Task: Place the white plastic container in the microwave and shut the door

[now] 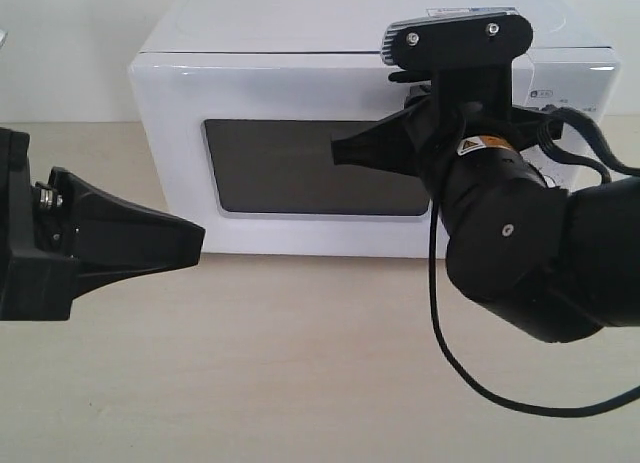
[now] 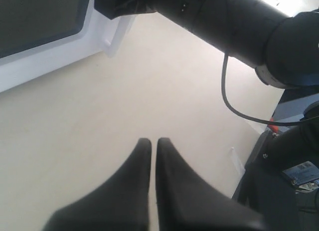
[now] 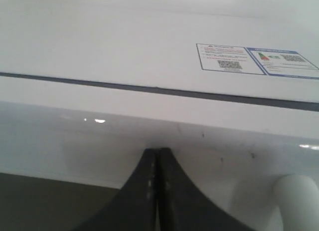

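Exterior view: the microwave (image 1: 300, 28) sits at twelve o'clock on the table (image 1: 300, 373), its door (image 1: 300, 88) shut flat. The left gripper (image 1: 192, 240) hovers at nine o'clock, fingers pinched together on nothing. The right gripper (image 1: 340, 151) comes in from three o'clock, pointing at the door's dark window. Left wrist view: both fingers together above the tabletop. Right wrist view: fingers pressed closed, tips at the door's upper face, the handle (image 3: 296, 198) near, stickers (image 3: 254, 59) on top.

left pincer (image 2: 152, 141): pressed together | above table (image 2: 99, 116) | right arm (image 2: 239, 26) near microwave (image 2: 60, 56)
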Robot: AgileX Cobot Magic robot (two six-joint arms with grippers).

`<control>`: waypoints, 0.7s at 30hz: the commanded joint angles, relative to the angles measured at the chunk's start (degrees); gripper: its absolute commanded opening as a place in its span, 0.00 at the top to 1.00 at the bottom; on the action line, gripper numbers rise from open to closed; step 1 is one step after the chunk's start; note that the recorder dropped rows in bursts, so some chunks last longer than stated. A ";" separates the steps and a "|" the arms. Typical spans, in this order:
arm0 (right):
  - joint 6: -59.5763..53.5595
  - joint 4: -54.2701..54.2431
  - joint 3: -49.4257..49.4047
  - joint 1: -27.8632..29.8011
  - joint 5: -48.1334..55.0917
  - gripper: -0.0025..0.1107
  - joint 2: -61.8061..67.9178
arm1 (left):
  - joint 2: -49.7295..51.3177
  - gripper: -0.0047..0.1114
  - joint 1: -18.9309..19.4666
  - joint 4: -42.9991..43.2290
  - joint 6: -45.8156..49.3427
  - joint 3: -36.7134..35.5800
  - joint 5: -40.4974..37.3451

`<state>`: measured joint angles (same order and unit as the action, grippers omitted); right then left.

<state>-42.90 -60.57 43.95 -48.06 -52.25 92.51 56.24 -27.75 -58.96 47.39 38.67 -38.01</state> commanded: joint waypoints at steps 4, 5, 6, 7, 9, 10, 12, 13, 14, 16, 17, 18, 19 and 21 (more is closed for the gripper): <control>0.45 -0.59 1.69 2.10 -0.51 0.98 0.08 | -0.55 0.92 -0.28 0.08 -0.03 -0.28 0.27; 0.45 -0.59 2.05 2.39 0.53 0.98 0.08 | -0.55 0.92 -0.28 0.08 -0.03 -0.28 0.27; 0.45 -0.59 2.33 2.55 1.56 0.98 0.08 | -0.55 0.92 -0.28 0.08 -0.03 -0.28 0.27; 0.45 -0.59 2.43 2.94 2.46 0.98 0.08 | -0.55 0.92 -0.28 0.08 -0.03 -0.28 0.27; 0.22 -0.59 2.73 2.94 2.82 0.98 0.08 | -0.55 0.92 -0.28 0.08 -0.03 -0.28 0.13; -0.10 -0.59 2.73 2.94 2.82 0.98 0.08 | -0.55 0.92 -0.28 0.08 -0.03 -0.28 0.00; -0.23 -0.59 2.87 2.94 2.82 0.98 0.08 | -0.55 0.92 -0.28 0.08 -0.03 -0.28 -0.31; -0.34 -0.59 2.86 2.94 2.82 0.98 0.08 | -0.55 0.92 -0.28 0.08 -0.03 -0.28 -0.31; -0.66 -0.59 2.86 2.94 2.82 0.98 0.08 | -0.55 0.92 -0.28 0.08 -0.03 -0.28 -0.31; -1.29 -0.94 2.86 2.94 2.82 0.98 0.08 | -0.55 0.92 -0.28 0.08 -0.03 -0.28 0.09; -2.00 -0.94 2.86 2.94 2.82 0.98 -0.02 | -0.55 0.92 -0.28 0.08 -0.03 -0.28 0.34; -2.87 -1.51 2.86 2.94 3.08 0.98 -0.02 | -0.55 0.92 -0.28 0.08 -0.03 -0.28 0.65; -3.78 -2.59 2.75 2.83 3.85 0.98 -0.42 | -0.55 0.92 -0.28 0.08 -0.03 -0.28 0.65; -5.67 -5.00 2.75 2.83 5.34 0.98 -1.55 | -0.55 0.92 -0.28 0.08 0.84 -0.28 0.67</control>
<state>-46.04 -62.96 46.16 -46.25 -48.33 92.10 56.24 -27.75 -58.96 47.51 38.67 -38.01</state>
